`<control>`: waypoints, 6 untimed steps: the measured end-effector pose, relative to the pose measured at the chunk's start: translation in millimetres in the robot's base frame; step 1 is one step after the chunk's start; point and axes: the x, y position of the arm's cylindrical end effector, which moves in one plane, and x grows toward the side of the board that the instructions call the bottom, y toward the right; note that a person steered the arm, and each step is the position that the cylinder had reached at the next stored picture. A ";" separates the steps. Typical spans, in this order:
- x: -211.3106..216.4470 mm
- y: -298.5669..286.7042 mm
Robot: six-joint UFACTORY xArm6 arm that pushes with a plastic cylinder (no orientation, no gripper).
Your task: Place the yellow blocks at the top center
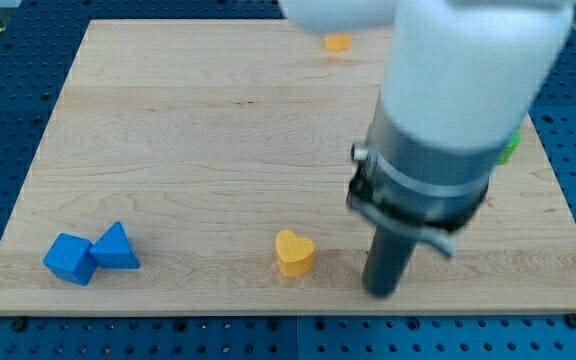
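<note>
Nearest, my tip (381, 290) rests just right of the yellow heart block (294, 252), near the table (168, 130)'s bottom edge, unmoved; another yellow block (338, 42) sits top center. No claw fitted.

Heart block (294, 252) just left of my tip (381, 290)

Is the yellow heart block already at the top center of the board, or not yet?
Not yet. The yellow heart block lies near the board's bottom edge, just left of my tip. Another yellow block sits at the top.
</note>
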 end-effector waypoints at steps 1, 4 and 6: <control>-0.7 -17.7; -4.0 -75.3; -20.6 -70.3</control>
